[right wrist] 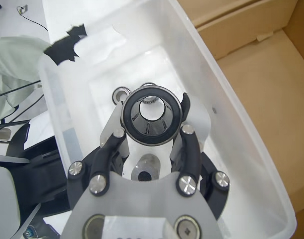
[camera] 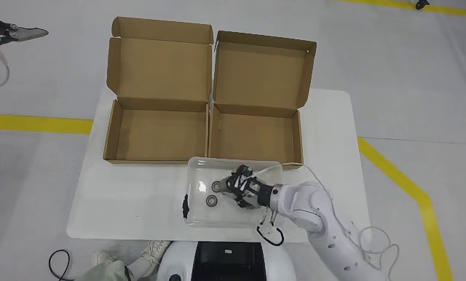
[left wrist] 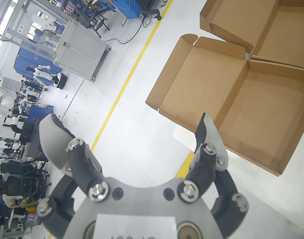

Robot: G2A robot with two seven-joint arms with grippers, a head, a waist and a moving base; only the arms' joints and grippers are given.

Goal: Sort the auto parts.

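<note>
the right pincer [right wrist: 152, 108] was clamped on a cylindrical bearing [right wrist: 152, 131] in the clear bin [right wrist: 216, 80]; the left pincer [left wrist: 127, 125] stood apart.

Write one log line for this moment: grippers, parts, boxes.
right gripper: shut on cylindrical bearing, inside clear bin | left gripper: open, holding nothing | other bearings: on bin floor | two cardboard boxes: lids open, behind bin

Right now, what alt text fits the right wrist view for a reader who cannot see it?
The right gripper is shut on a black-rimmed cylindrical bearing, held over a clear plastic bin with smaller metal parts on its floor. Open cardboard boxes sit beside the bin.
</note>
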